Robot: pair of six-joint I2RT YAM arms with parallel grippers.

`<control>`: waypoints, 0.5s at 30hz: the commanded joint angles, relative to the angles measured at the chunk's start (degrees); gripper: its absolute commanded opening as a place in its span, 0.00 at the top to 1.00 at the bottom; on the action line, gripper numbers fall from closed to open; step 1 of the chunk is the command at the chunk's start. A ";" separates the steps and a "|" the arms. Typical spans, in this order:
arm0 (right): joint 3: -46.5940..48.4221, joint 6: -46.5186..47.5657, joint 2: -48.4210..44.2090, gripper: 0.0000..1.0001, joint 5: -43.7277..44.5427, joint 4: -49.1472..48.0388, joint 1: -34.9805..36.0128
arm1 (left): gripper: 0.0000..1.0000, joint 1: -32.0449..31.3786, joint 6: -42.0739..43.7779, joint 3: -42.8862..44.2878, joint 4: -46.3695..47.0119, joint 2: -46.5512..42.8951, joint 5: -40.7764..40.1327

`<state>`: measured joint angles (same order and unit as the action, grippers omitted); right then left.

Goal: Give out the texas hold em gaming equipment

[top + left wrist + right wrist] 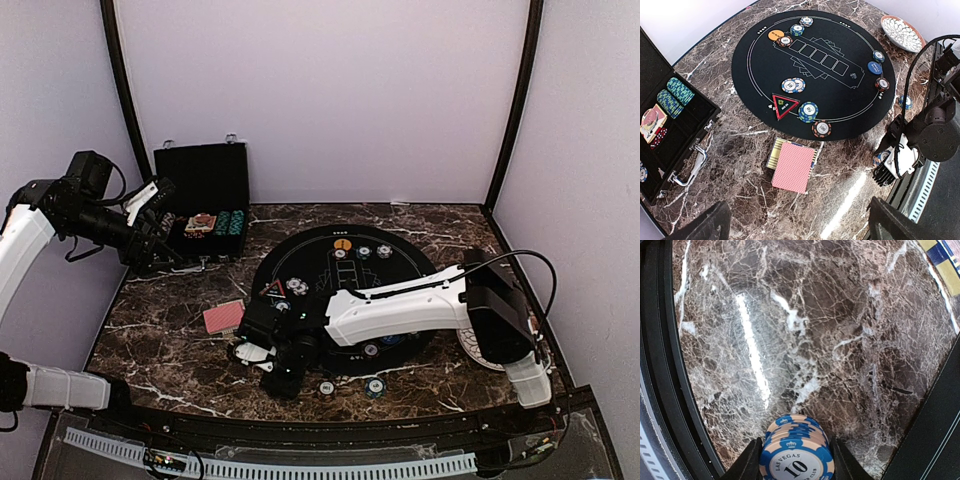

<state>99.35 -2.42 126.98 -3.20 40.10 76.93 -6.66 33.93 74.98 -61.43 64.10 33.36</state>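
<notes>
A short stack of blue-and-cream poker chips (796, 452) marked 10 sits between the fingers of my right gripper (795, 460), which is shut on it over bare marble, near the table's front, in front of the black felt mat's left part. From above, the right gripper (262, 358) is just off the mat's front-left rim. A red-pink-backed deck of cards (794, 166) lies on its box left of the mat. On the mat are the red-edged triangle marker (785, 104), an orange button (776, 35), a blue button (874, 67) and several chips (808, 111). My left gripper (799, 212) hangs open high by the case.
The open black case (205, 190) at the back left holds teal chip stacks (675, 95) and cards. A white patterned plate (902, 32) lies at the right, partly under the right arm. Two loose chips (374, 387) lie by the front edge.
</notes>
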 commanded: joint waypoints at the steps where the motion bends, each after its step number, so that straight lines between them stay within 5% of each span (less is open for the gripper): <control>1: 0.11 -0.22 -1.10 0.55 -0.89 -0.69 0.68 | 0.01 -0.21 0.53 1.26 -1.60 -0.09 0.68; 15: 0.41 -0.34 -1.29 0.57 -1.15 -0.23 0.63 | 0.01 -0.20 0.60 0.97 -1.68 -0.38 0.81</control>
<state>99.35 -2.46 126.98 -3.68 40.14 76.93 -6.66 33.93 74.96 -61.43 64.12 33.36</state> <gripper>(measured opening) 0.433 0.988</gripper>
